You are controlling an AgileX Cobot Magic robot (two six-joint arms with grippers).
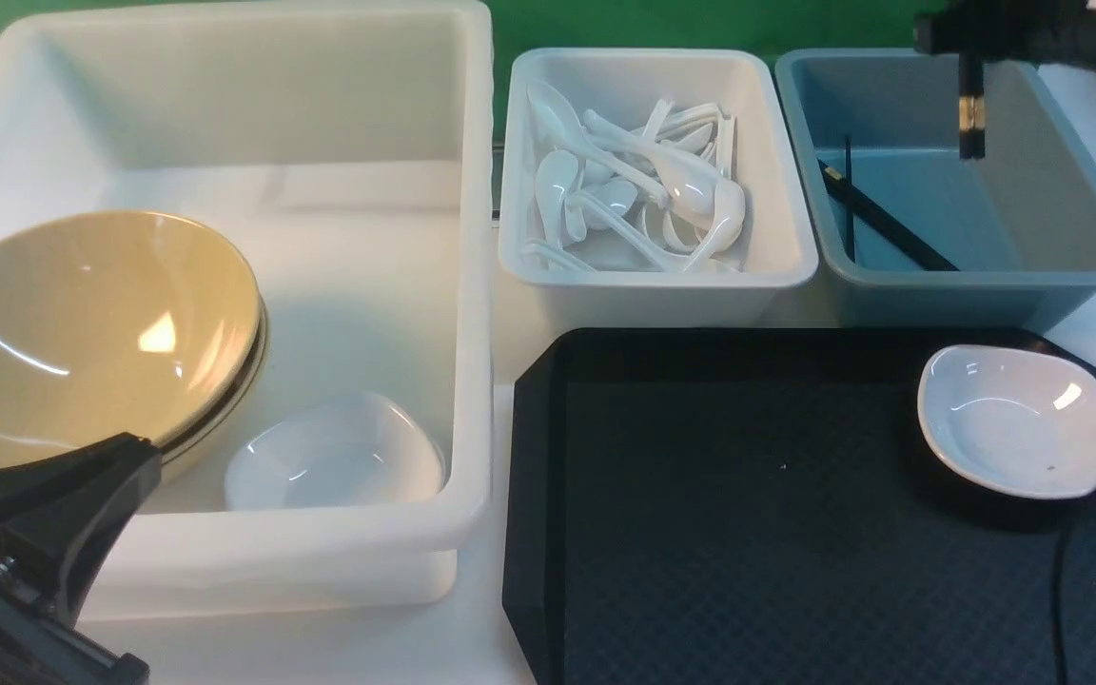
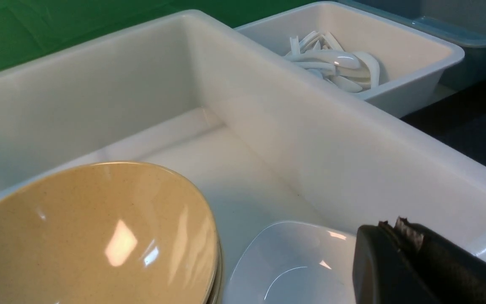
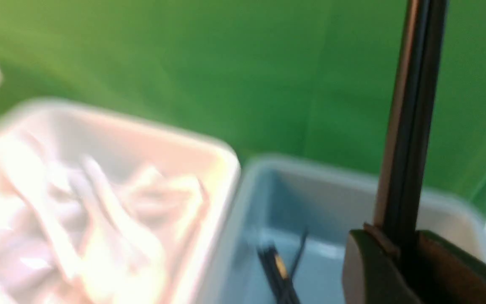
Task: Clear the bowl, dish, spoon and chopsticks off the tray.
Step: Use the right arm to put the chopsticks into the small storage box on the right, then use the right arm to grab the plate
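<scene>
My right gripper is shut on the black chopsticks, which hang upright over the grey-blue tub; the right wrist view shows the gripper clamped on them. The small white dish sits at the far right of the black tray. The tan bowl lies tilted on another bowl inside the big white tub, also in the left wrist view. My left gripper is shut and empty by the tub's near edge. No spoon is on the tray.
A second white dish lies in the big tub beside the bowls. The middle white tub holds several white spoons. Another pair of chopsticks lies in the grey-blue tub. A green wall stands behind.
</scene>
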